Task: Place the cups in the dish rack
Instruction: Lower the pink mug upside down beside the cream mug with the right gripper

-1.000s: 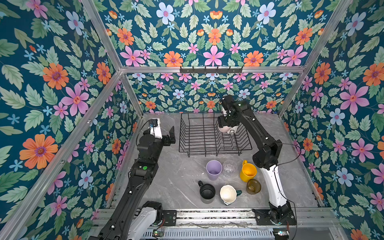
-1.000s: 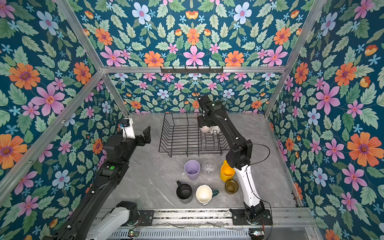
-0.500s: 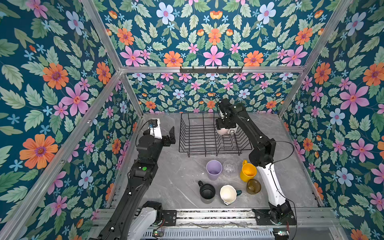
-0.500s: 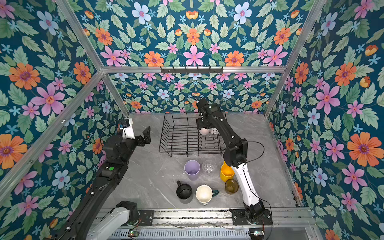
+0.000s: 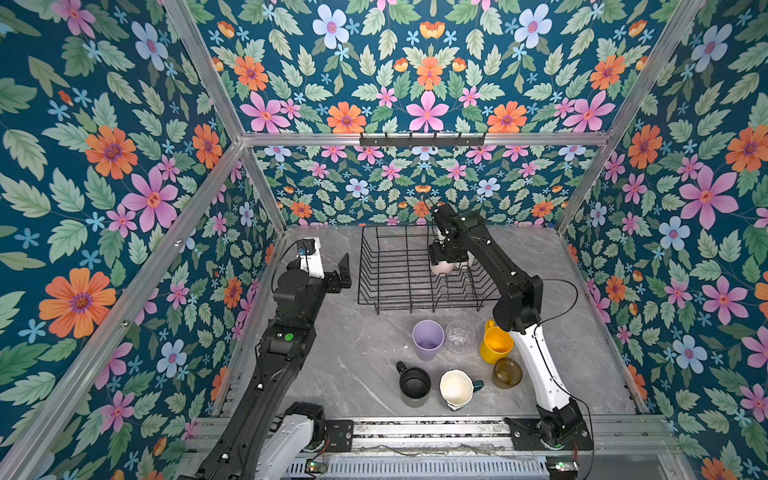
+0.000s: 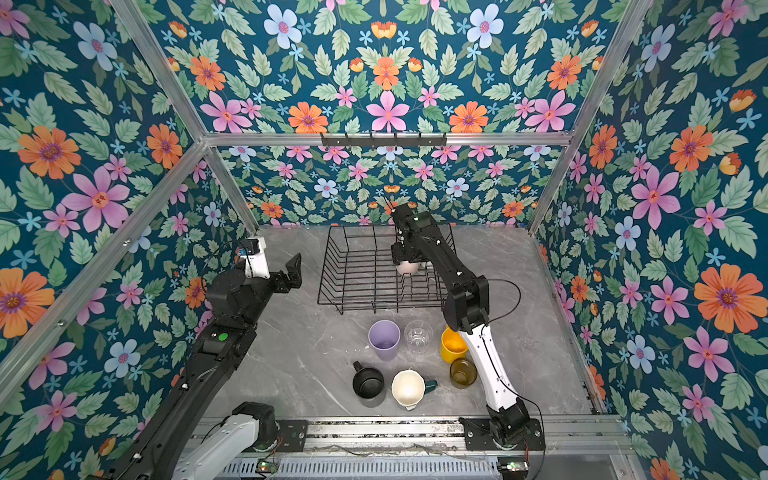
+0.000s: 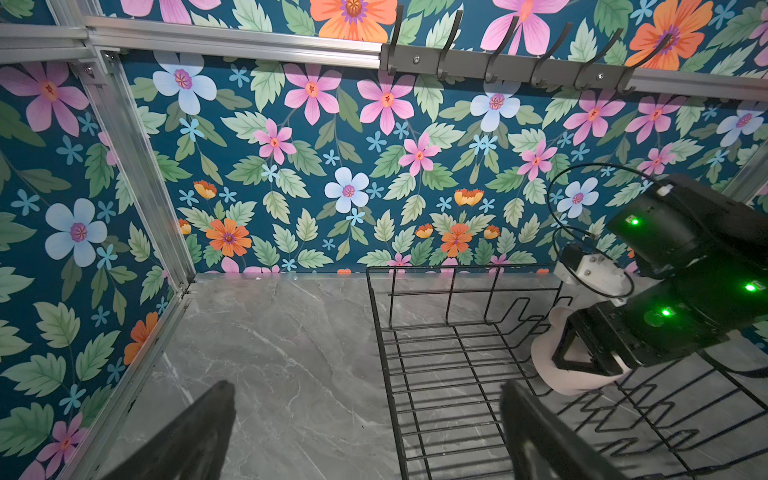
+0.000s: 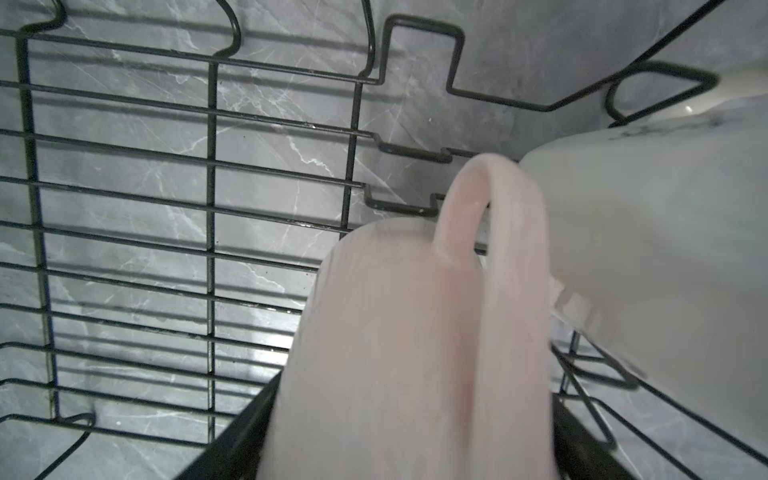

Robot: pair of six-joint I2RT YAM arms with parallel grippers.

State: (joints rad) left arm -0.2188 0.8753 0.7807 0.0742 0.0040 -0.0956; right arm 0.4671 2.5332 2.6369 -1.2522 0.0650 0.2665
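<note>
Six cups are waiting on the counter (image 5: pixel 353 353) in front of the dish rack (image 5: pixel 395 270): lilac tumbler (image 5: pixel 428 340), clear glass (image 5: pixel 460 336), yellow mug (image 5: pixel 495 345), amber glass (image 5: pixel 507 372), black mug (image 5: pixel 414 382) and dark green cream-lined mug (image 5: pixel 457 387). The right gripper (image 5: pixel 441 257) is clasping the pale pink mug (image 5: pixel 441 269) low inside the rack, not yet released. The left gripper (image 5: pixel 340 276) is hanging spread and empty, left of the rack. Only the right wrist view is plainly showing the white mug (image 8: pixel 665 249) inside the rack, just beside the pink one; in both top views the arm is hiding most of it.
</note>
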